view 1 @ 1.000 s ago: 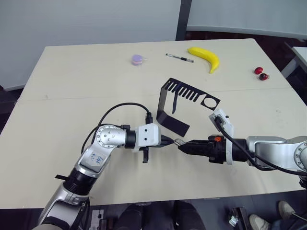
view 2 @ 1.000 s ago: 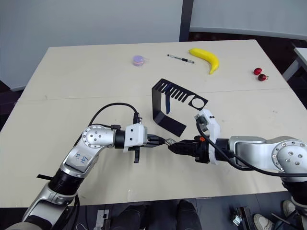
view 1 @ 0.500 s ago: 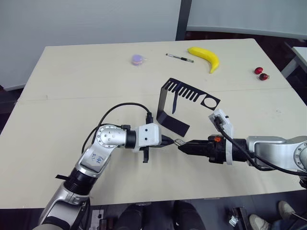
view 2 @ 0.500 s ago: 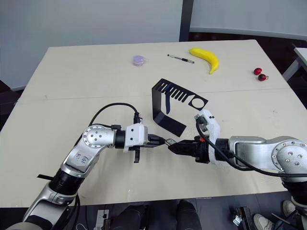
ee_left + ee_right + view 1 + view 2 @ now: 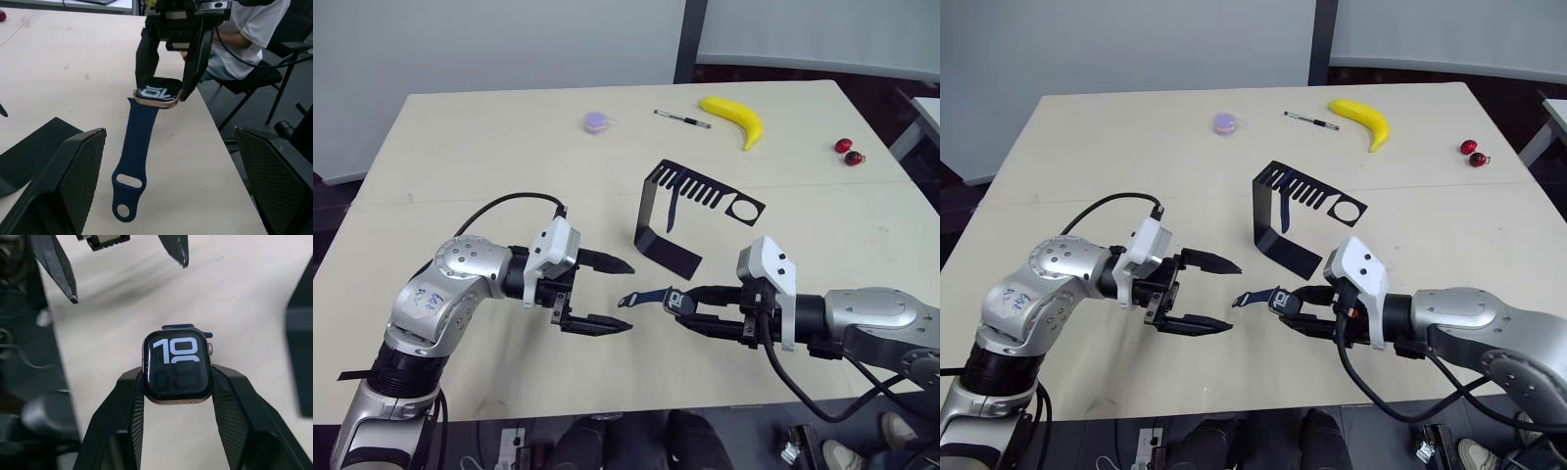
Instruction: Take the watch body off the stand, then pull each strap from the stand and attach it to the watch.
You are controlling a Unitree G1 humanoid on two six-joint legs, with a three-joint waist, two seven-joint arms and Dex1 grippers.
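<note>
My right gripper (image 5: pixel 677 304) is shut on the watch body (image 5: pixel 177 366), a gold-rimmed case with a black screen, held well above the table. One navy strap (image 5: pixel 134 161) is fixed to the watch and reaches toward my left gripper (image 5: pixel 626 297). That gripper stands wide open a short way off the strap's free end, touching nothing. The black stand (image 5: pixel 690 211) is behind them on the table. A second navy strap (image 5: pixel 671 211) hangs from its slotted top.
At the far side of the table lie a banana (image 5: pixel 732 117), a pen (image 5: pixel 681 119), red cherries (image 5: pixel 848 152) and a small purple round object (image 5: pixel 596 121). A person (image 5: pixel 244 34) sits beyond the table edge in the left wrist view.
My left gripper was shut at the watch and has opened wide and drawn back to the left. The strap now stays on the watch held by the right gripper.
</note>
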